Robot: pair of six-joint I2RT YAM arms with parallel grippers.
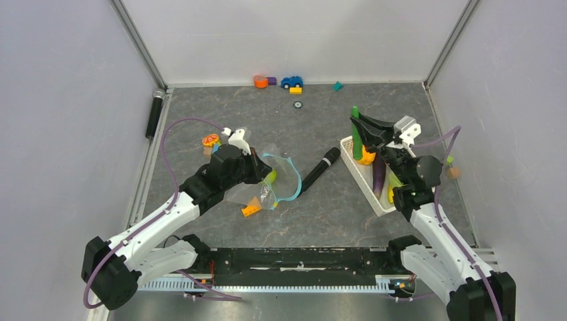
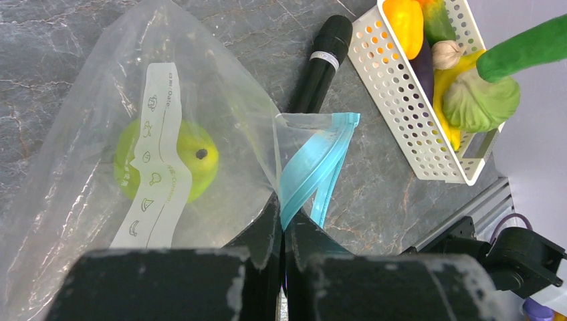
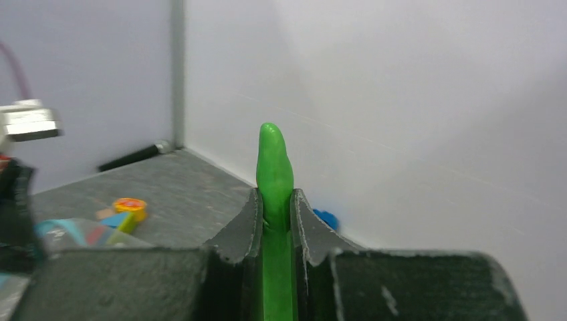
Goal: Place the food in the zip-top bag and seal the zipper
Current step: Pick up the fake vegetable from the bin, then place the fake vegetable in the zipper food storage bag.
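Note:
The clear zip-top bag [image 1: 257, 194] [image 2: 80, 120] lies on the grey table, with a yellow-green fruit [image 2: 197, 160] inside behind its pale label. My left gripper [image 2: 282, 224] [image 1: 259, 168] is shut on the bag's teal zipper [image 2: 314, 164] [image 1: 292, 179], which bows up in a loop. My right gripper [image 3: 275, 200] [image 1: 364, 126] is shut on a long green pod [image 3: 274, 157] [image 1: 355, 112] and holds it above the white basket [image 1: 352, 166] [image 2: 401, 100]. More food sits in that basket: an orange piece [image 2: 404, 20], a pale green cabbage [image 2: 481, 100], and purple and yellow pieces.
A black cylinder [image 1: 319, 169] [image 2: 321, 63] lies between bag and basket. An orange wedge [image 1: 251, 209] rests by the bag's near edge. Small toy blocks and a blue car [image 1: 291, 82] sit along the back wall. Another small toy [image 1: 211, 140] is behind the left wrist.

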